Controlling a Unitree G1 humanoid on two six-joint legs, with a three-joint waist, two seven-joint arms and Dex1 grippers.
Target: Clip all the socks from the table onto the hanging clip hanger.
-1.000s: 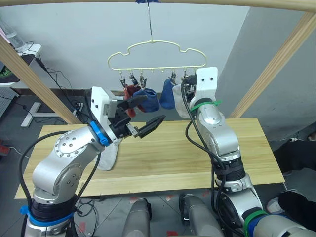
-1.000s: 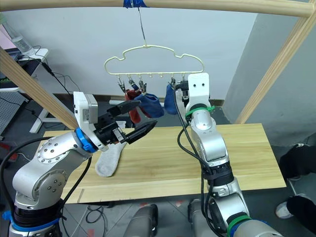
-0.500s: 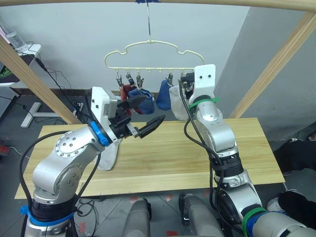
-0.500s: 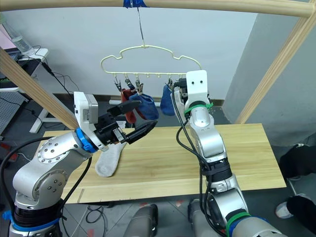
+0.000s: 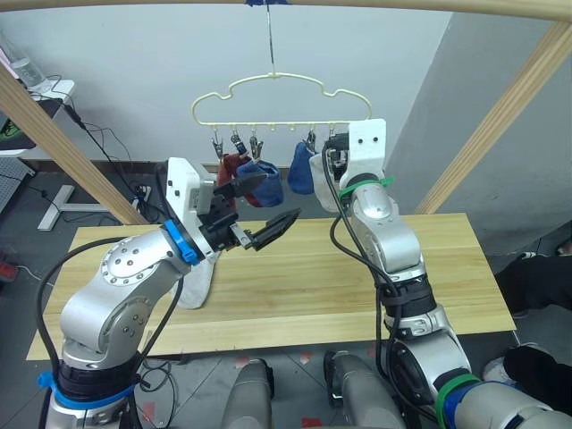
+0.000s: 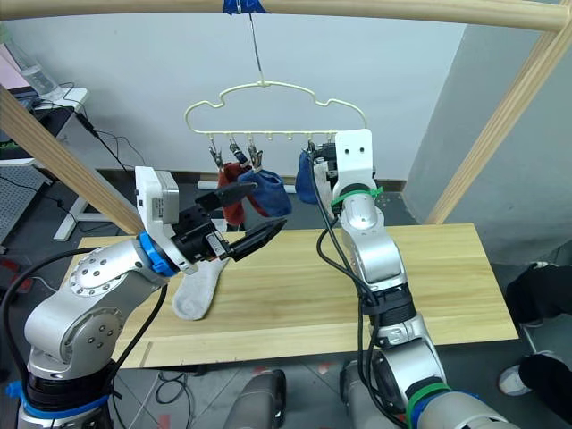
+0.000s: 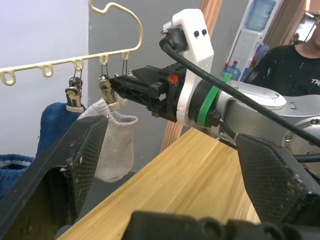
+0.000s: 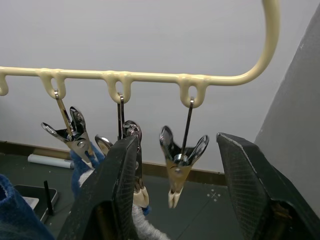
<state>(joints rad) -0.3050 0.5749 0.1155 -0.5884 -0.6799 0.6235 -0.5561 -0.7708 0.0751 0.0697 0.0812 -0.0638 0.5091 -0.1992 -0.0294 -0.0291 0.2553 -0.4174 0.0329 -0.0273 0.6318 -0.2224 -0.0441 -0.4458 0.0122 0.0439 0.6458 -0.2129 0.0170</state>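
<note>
The pale yellow clip hanger [image 5: 268, 96] hangs from the top pole. A rust red sock [image 5: 232, 166], two blue socks [image 5: 260, 176] [image 5: 300, 170] and a light grey sock [image 7: 118, 145] are clipped to it. My right gripper [image 5: 332, 162] is up at the hanger's right end, open, with an empty metal clip [image 8: 181, 161] between its fingers and the grey sock's clip [image 8: 134, 187] just beside it. Another light grey sock [image 5: 198, 281] lies on the table [image 5: 313, 277] at the left. Above the table and in front of the left hanging socks, my left gripper [image 5: 280, 197] is open and holds nothing.
Slanted wooden frame poles [image 5: 54, 143] [image 5: 500, 116] stand on either side, with a cross pole above. A person in dark clothes [image 7: 295, 55] is off the table's right end. Cables and a stand lie on the floor behind.
The hanger and its socks swung left, then partly back. My right gripper shifted slightly left along with it. The left arm stayed where it was.
</note>
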